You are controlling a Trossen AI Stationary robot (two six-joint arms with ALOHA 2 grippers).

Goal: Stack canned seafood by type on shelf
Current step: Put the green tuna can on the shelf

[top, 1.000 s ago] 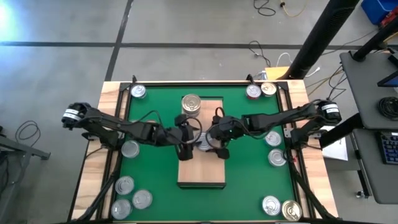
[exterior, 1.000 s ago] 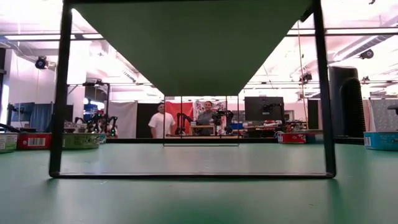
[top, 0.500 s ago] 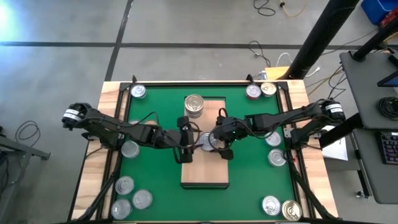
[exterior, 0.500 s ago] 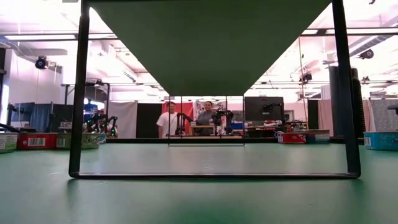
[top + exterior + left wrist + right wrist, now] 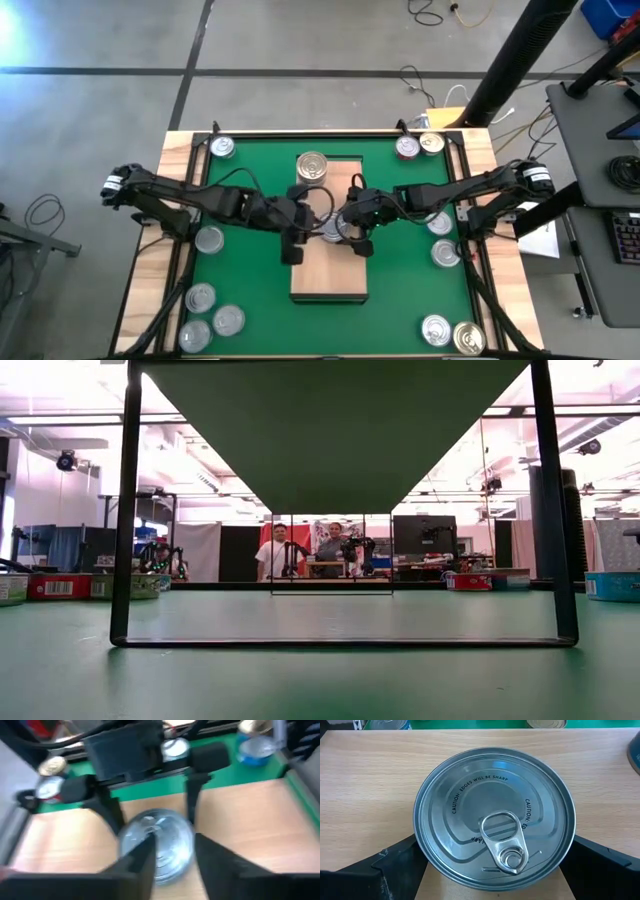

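Note:
The shelf [image 5: 330, 275], a light-wood board, lies mid-table on the green mat; the low view shows its underside [image 5: 340, 430] and dark legs. One silver can [image 5: 312, 167] stands on its far end. A second silver can [image 5: 495, 815] with a pull tab stands mid-shelf, and my right gripper [image 5: 340, 232] is shut on it. My left gripper [image 5: 293, 250] hovers over the shelf's left edge just beside that can. In the blurred left wrist view its fingers [image 5: 175, 865] stand a little apart with nothing between them. My right gripper has the mid-shelf can between its two fingers, one on each side of the round wall [image 5: 418, 855]. The fingers come from the table's right side, slanting down. The can stays upright, lid up, over the shelf board.
Loose cans lie on the mat: one far left [image 5: 222, 148], a red-topped [image 5: 406, 148] and a gold one [image 5: 431, 143] far right, one left [image 5: 209, 238], three near left [image 5: 200, 297], two right [image 5: 445, 253], two near right [image 5: 436, 329]. People stand in the room behind.
My left gripper has risen from beside the mid-shelf can and shifted a little toward the table's near edge. The shelf, with its cans, has slid slightly toward the right edge. My right gripper has kept still on the can.

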